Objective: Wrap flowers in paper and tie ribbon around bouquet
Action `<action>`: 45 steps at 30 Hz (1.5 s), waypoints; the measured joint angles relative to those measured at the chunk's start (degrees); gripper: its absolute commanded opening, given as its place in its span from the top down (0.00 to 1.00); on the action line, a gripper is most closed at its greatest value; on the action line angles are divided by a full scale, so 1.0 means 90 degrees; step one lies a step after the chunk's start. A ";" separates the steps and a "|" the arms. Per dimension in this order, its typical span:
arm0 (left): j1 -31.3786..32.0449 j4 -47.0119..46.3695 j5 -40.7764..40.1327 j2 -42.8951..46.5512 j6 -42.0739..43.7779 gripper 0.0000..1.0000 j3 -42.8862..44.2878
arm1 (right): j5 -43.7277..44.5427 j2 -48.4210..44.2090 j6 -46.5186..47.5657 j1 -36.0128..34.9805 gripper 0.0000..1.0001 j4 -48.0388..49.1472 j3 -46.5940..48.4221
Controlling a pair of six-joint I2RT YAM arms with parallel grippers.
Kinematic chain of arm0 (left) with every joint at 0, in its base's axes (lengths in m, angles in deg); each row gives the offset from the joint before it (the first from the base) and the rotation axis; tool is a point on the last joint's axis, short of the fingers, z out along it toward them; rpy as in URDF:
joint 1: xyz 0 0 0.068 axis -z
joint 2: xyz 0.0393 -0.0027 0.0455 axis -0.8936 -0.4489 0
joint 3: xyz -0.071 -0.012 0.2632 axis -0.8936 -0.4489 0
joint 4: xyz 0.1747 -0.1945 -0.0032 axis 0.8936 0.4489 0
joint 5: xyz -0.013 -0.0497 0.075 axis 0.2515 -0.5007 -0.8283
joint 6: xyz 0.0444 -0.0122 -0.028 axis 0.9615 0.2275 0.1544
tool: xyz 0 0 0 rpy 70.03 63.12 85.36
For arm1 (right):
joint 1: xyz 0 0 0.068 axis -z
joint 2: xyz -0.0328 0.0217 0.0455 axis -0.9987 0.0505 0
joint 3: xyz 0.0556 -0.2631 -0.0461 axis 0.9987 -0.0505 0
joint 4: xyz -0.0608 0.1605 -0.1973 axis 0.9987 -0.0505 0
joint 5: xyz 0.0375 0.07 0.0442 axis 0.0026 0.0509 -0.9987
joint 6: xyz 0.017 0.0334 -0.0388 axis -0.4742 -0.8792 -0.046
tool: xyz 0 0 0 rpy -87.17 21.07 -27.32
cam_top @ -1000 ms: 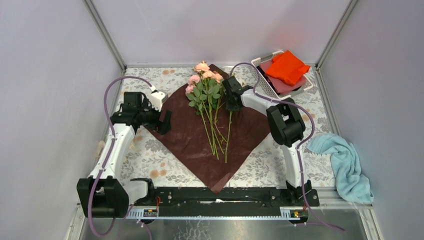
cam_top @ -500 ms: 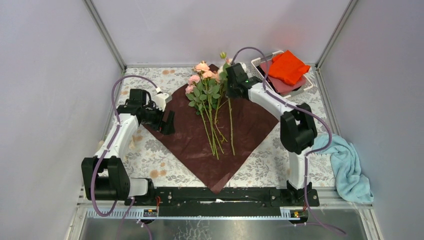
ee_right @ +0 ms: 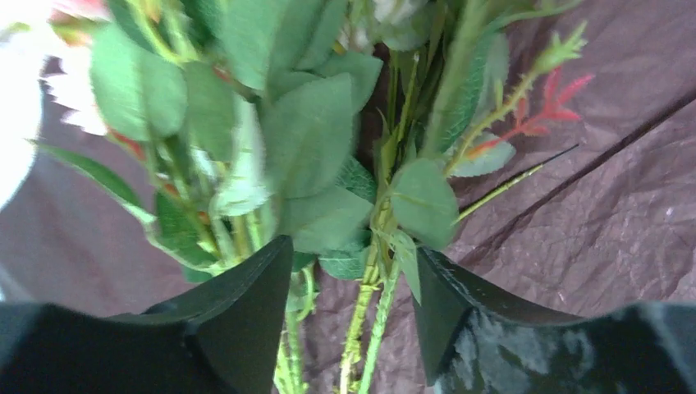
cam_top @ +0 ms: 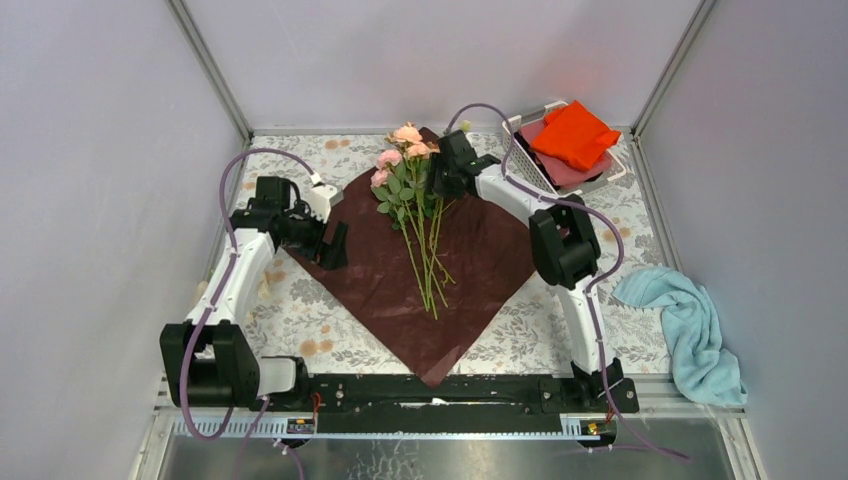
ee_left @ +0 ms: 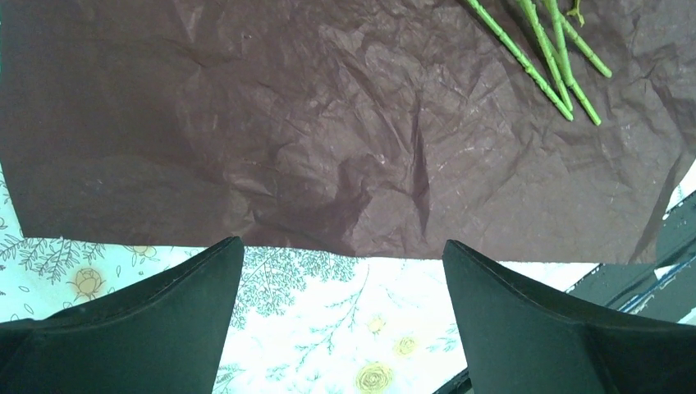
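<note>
The flowers (cam_top: 410,185), pink and peach roses with green leaves and long stems, lie on the dark red paper (cam_top: 380,290), which is spread flat as a diamond. My right gripper (cam_top: 437,183) stands open at the bunch's right side, just below the blooms. In the right wrist view its jaws (ee_right: 353,246) straddle two thin stems (ee_right: 373,320) without pinching them. My left gripper (cam_top: 335,245) is open and empty over the tablecloth at the paper's (ee_left: 328,123) left edge. The stem ends (ee_left: 542,57) show at the top right of the left wrist view. The ribbon is out of view.
A white basket (cam_top: 525,160) at the back right holds an orange cloth (cam_top: 572,135) and a dull pink one. A light blue towel (cam_top: 690,320) lies at the right edge. A floral tablecloth (cam_top: 290,310) covers the table, and walls close in three sides.
My right gripper lifted the lone stem that lay to the right, brought it left onto the bunch and opened. The left arm swung slightly and now rests at the paper's edge.
</note>
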 measured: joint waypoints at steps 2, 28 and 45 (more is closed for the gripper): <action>0.0002 0.0117 0.0000 0.0044 0.0160 0.01 0.0002 | -0.0085 0.0248 0.0165 0.0000 0.28 -0.0270 0.0175; 0.6084 0.0716 -0.1785 0.1863 0.2169 0.01 -0.1479 | -0.2191 -0.5547 0.0532 -0.0073 0.28 -0.0104 -0.7057; 0.8167 -0.2096 -0.2465 0.0170 0.2103 0.01 -0.2637 | -0.2028 -0.7638 -0.0784 -0.0087 0.32 -0.0430 -0.9158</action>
